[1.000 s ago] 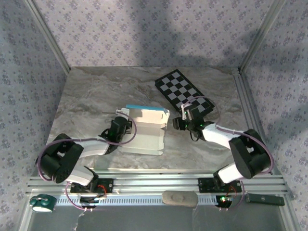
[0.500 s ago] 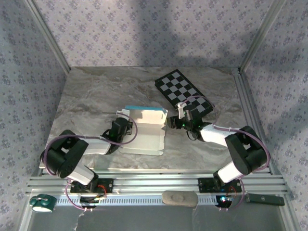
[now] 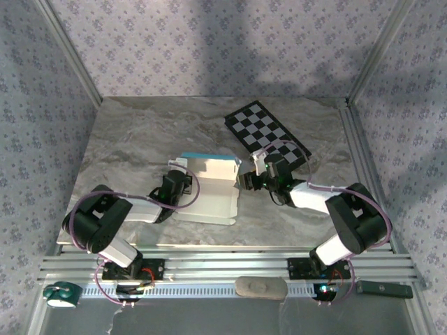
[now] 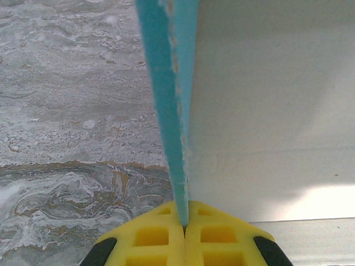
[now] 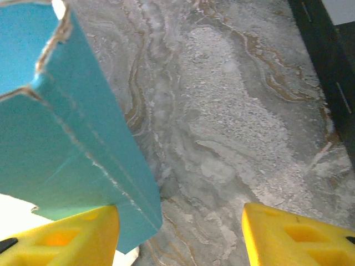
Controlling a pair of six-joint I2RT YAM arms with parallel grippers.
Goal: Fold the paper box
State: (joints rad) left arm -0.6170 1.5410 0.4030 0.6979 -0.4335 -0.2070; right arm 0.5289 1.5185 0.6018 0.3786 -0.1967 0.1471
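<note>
Centrally, paper box on a marbled table, floral-papered walls around.

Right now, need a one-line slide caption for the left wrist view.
Left gripper shut on an edge of the paper box, turquoise one side, white the other, marbled table beyond.

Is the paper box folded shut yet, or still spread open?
Not shut: the paper box lies white face up, edge flaps raised; left end effector pinches one.
</note>
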